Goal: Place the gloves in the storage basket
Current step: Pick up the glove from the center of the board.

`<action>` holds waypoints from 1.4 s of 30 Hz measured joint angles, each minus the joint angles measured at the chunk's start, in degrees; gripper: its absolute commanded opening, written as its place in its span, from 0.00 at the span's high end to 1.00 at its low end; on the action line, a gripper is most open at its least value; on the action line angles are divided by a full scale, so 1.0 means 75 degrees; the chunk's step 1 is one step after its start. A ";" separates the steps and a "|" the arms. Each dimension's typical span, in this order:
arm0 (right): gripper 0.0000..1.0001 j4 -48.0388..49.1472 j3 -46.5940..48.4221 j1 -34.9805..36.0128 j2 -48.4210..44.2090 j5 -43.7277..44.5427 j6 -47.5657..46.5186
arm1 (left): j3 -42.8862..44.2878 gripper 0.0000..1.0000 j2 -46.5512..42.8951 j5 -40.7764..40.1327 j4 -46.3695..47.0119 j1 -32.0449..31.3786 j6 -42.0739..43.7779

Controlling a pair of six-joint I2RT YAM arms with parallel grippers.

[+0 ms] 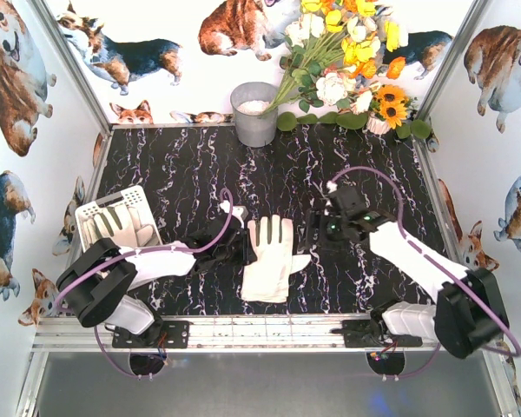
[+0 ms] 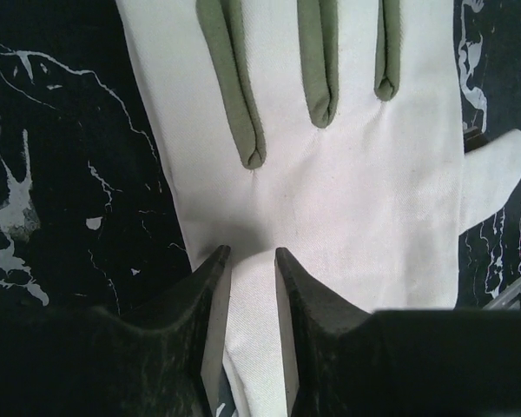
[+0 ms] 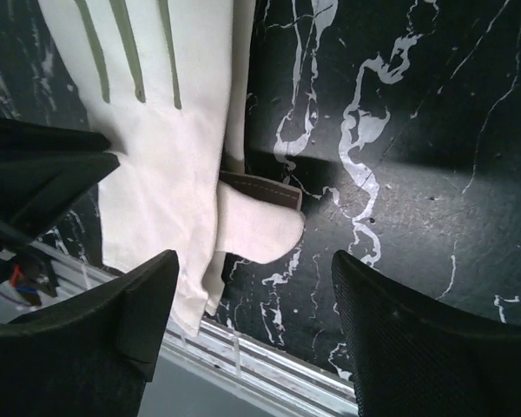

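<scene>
A cream-white glove (image 1: 269,261) with grey-green finger patches lies flat on the black marble table near the front edge. It also shows in the left wrist view (image 2: 347,191) and the right wrist view (image 3: 165,165). A second glove's edge (image 3: 262,191) peeks out from under it. My left gripper (image 1: 241,243) is at the glove's left edge, its jaws (image 2: 253,254) slightly open over the fabric. My right gripper (image 1: 317,230) is open and empty just right of the glove's thumb (image 3: 256,278). The white storage basket (image 1: 85,211) at the left holds gloves (image 1: 126,224).
A grey metal bucket (image 1: 254,113) stands at the back centre, with a bunch of artificial flowers (image 1: 347,61) to its right. The metal front rail (image 1: 269,330) runs just below the glove. Corgi-print walls close in the left, right and back sides.
</scene>
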 measured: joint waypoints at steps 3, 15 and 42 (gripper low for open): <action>0.23 0.0248 -0.0300 -0.0268 -0.0318 -0.0367 0.0117 | 0.0003 0.70 -0.0038 0.0055 -0.0009 0.0000 -0.0020; 0.16 0.2090 -0.1734 -0.0554 0.0157 -0.2398 0.1075 | 0.0157 0.40 -0.1215 0.0373 -0.0679 0.0297 -0.0128; 0.41 0.6298 -0.2442 -0.0154 0.2556 -0.4144 0.2713 | -0.0965 0.82 -0.0449 0.1836 0.0417 0.1303 -0.1058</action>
